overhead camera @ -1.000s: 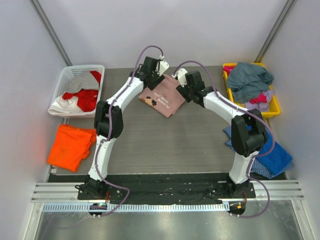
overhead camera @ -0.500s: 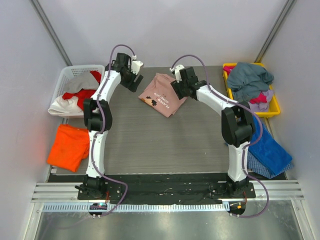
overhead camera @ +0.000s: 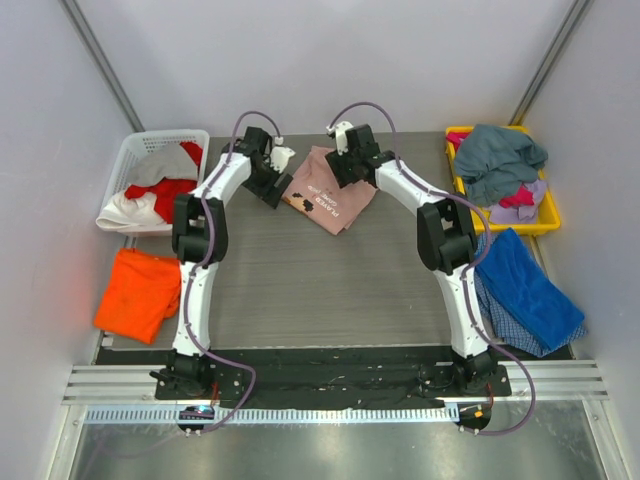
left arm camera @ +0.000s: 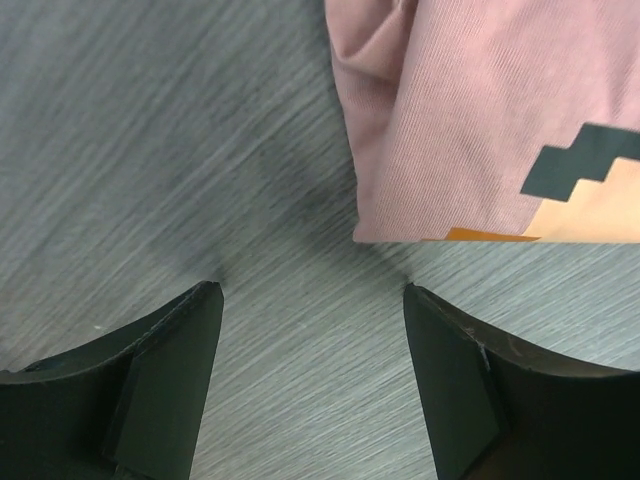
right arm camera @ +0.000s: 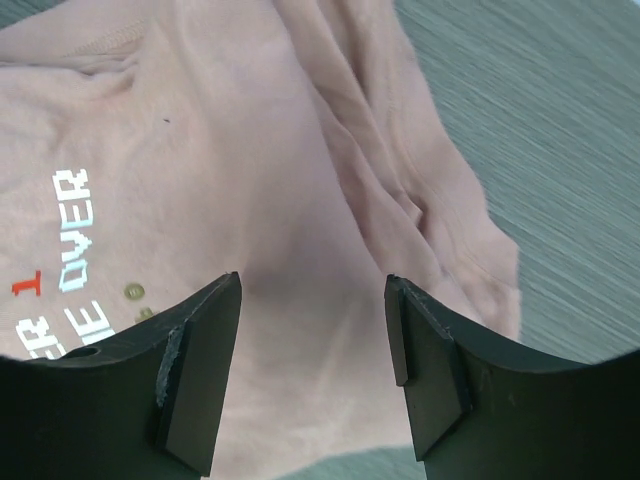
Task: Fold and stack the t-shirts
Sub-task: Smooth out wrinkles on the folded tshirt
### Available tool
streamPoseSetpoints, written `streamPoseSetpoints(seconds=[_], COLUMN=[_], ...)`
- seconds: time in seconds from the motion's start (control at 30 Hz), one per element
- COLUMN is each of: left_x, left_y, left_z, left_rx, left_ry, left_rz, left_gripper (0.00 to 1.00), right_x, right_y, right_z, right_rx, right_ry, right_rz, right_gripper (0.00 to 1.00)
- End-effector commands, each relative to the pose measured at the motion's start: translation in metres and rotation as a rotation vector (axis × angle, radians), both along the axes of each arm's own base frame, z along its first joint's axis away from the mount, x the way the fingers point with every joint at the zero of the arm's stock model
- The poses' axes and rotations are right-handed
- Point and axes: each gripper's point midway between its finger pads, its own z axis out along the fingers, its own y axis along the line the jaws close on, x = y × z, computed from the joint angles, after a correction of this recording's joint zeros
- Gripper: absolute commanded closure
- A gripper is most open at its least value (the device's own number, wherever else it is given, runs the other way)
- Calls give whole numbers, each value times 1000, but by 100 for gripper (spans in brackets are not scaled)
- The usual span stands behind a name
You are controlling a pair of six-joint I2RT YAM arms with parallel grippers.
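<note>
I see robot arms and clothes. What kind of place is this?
Likely a robot test booth: bare walls box in one table, and shirts wait in a white basket and yellow bin.

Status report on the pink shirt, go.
Left gripper open, empty, over table beside the pink shirt. Right gripper open, empty, over the shirt. Shirt folded, flat. Nothing blocking.

pink t-shirt (left arm camera: 480,110) | print (left arm camera: 585,165) cut off at right edge (left wrist) | overhead, wording (overhead camera: 320,202) too small to read
</note>
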Motion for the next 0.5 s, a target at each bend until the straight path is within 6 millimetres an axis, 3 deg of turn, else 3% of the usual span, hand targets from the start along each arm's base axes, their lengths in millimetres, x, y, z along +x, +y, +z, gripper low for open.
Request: streamPoseSetpoints(seconds=[0.0, 0.27, 0.37, 0.47], left_x=[7, 2, 0, -3], left_y=[4, 17, 22, 24], left_z=[46, 77, 89, 102], left_rx=[1, 55, 78, 88], left_ry=[-106, -151, -171, -195], left_rz=[-16, -13, -14, -22], left_gripper=[23, 23, 24, 24], right_x=[5, -21, -39, -58], right_y=[19, 28, 18, 8], right_z=[-2, -51, -68, -73], right_rx=[74, 31, -18, -75], right_ry=[24, 135, 209, 242], right_rz=[43, 106, 121, 154], right_gripper=[33, 34, 34, 34])
